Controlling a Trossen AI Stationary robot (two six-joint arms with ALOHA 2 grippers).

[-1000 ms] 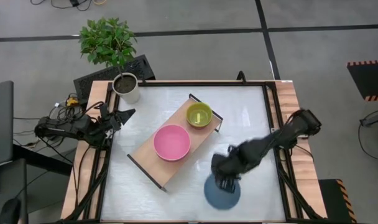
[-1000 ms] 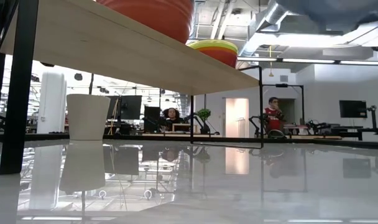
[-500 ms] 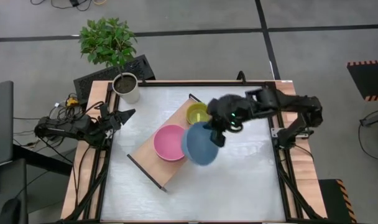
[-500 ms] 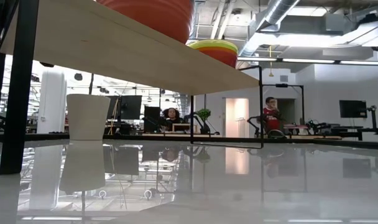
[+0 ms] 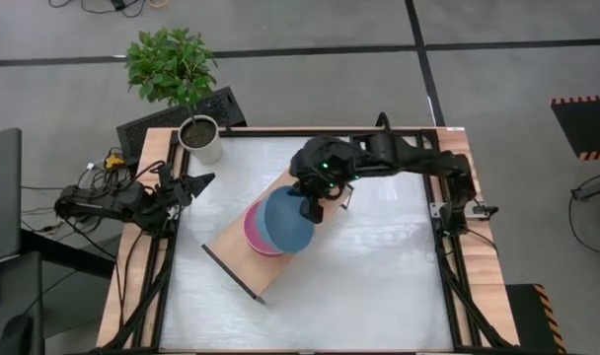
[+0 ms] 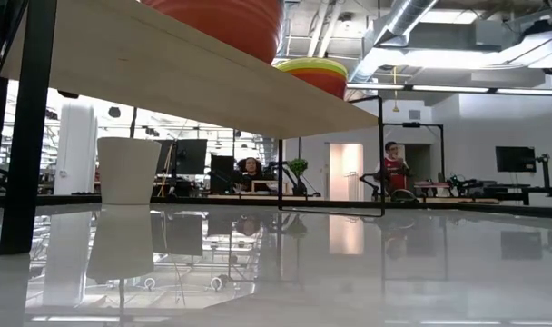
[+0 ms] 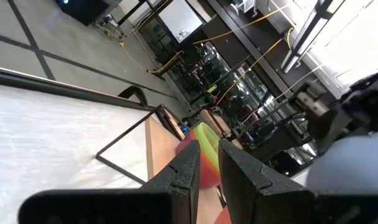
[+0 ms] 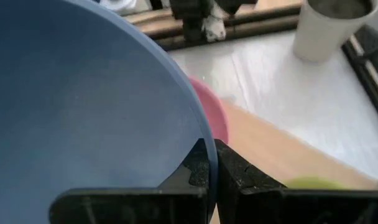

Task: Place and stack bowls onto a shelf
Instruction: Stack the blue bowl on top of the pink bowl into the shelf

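Because the blue bowl (image 5: 287, 219) is meant to nest in the pink bowl (image 5: 253, 232) on the shelf (image 5: 231, 254), I pinch its rim in my right tool (image 5: 310, 205), clamped narrow, so it hangs partly over the pink one. The yellow-green bowl (image 6: 310, 65) stays clear at the far end. My left tool (image 5: 196, 181) waits at the tabletop (image 5: 379, 276) edge, nearly closed.

Grey floor (image 5: 497, 89); monitors (image 6: 190, 156); ceiling ducts (image 6: 412, 18).

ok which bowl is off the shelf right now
The blue bowl, pinched by its rim in the right hand above the pink bowl. The pink and yellow-green ones sit on the shelf.
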